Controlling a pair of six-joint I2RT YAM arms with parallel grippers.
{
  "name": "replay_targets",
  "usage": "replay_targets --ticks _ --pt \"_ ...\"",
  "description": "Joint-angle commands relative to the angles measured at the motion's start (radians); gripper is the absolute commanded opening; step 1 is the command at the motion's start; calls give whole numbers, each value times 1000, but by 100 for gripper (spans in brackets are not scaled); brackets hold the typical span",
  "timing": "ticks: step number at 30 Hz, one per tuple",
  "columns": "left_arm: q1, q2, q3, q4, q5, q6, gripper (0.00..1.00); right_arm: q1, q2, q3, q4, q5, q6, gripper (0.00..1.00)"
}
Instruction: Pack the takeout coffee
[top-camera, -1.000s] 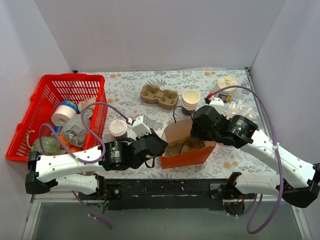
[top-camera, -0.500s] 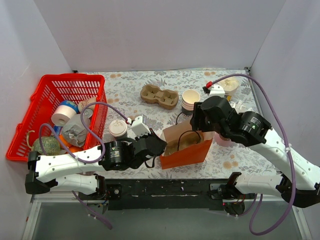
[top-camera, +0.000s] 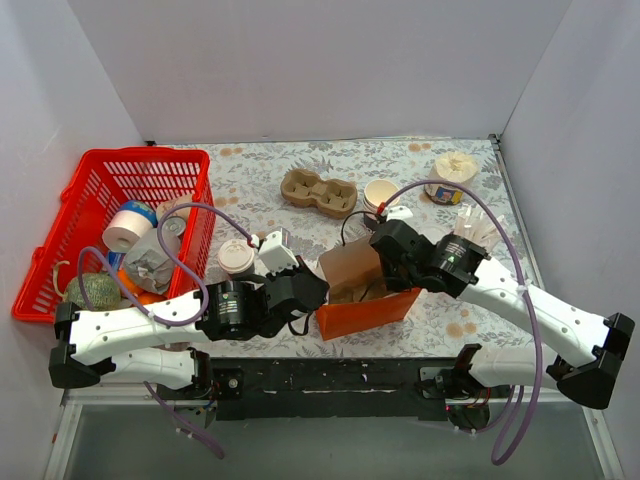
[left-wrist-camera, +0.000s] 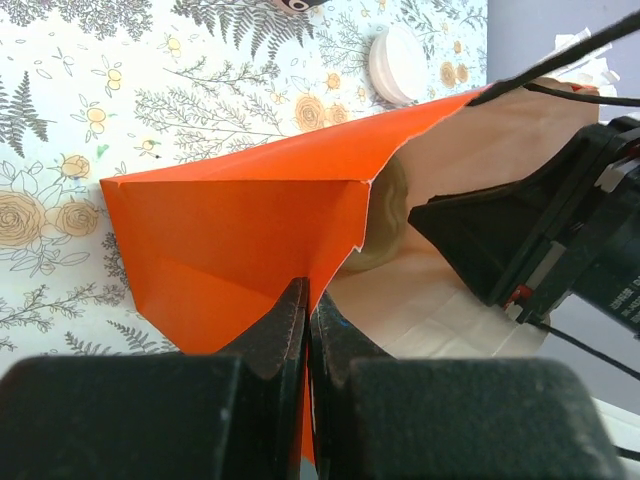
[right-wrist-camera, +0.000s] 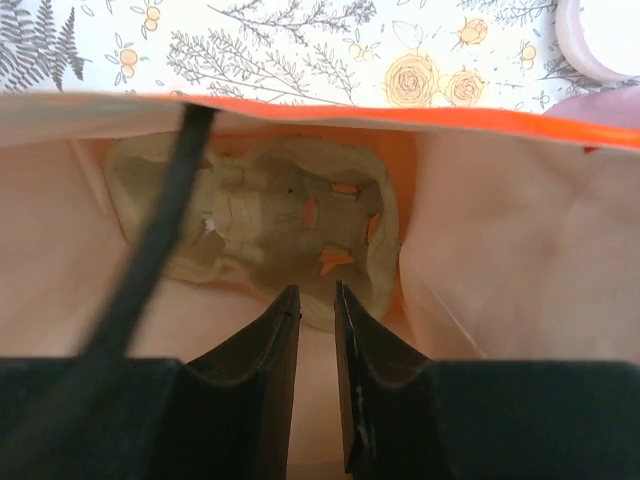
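Note:
The takeout coffee (top-camera: 237, 257), a dark cup with a white lid (left-wrist-camera: 397, 64), stands on the table left of the orange paper bag (top-camera: 370, 312). My left gripper (top-camera: 318, 292) is shut on the bag's near left edge (left-wrist-camera: 230, 240), its fingertips (left-wrist-camera: 307, 290) pinching the paper. My right gripper (top-camera: 378, 262) reaches down into the bag's mouth. In the right wrist view its jaws (right-wrist-camera: 317, 292) stand a narrow gap apart with nothing between them. They point at a cardboard cup carrier (right-wrist-camera: 260, 225) lying on the bag's bottom.
A red basket (top-camera: 110, 165) with rolls and wrapped items fills the left side. A second cardboard carrier (top-camera: 318, 192) and a stack of lidless cups (top-camera: 381, 195) sit behind the bag. A pink cup of white sticks (top-camera: 472, 226) stands to the right.
My right arm swung up behind the bag, then came down into its mouth, and its jaws narrowed. The left gripper kept its hold on the bag's edge.

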Motion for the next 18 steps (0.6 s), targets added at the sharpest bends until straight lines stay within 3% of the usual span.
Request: replay_targets --ticks 1,6,18 --pt "-6 -7 28 -67 -46 -118 0 -3 -14 -65 22 -19 4 28" --pt "-4 4 28 -56 -28 -104 0 -28 12 -59 49 -27 3 33" --pt "-4 -2 29 -61 -34 -101 0 -83 54 -158 61 -33 15 34"
